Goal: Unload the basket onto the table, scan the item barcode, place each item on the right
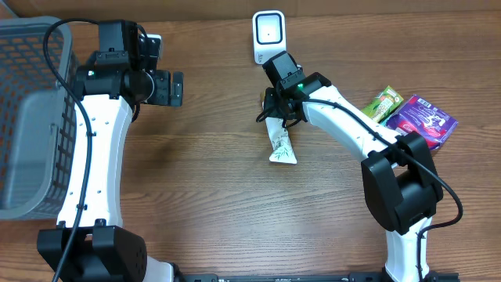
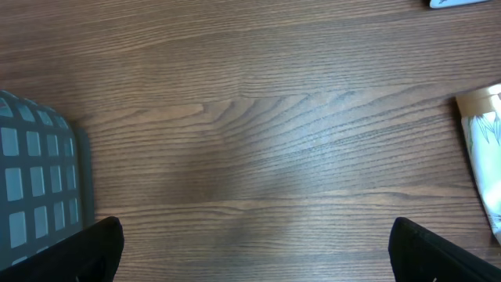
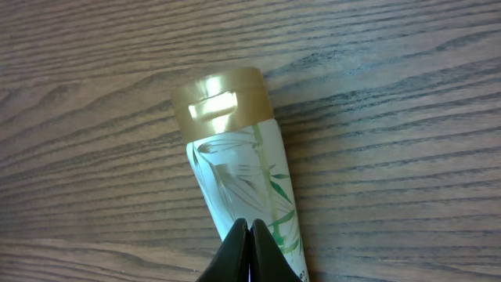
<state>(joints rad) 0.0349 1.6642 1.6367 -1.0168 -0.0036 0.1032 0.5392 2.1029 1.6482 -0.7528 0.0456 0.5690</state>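
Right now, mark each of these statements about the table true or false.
1. The left gripper is open over bare wood. True.
2. The scanner sits apart from the tube. True.
3. The tube's cap is green. False: the cap is gold.
4. The right gripper stands wide open. False: the right gripper is shut, tips at the tube.
5. The purple packet touches the scanner. False: it lies far right, beside the green packet.
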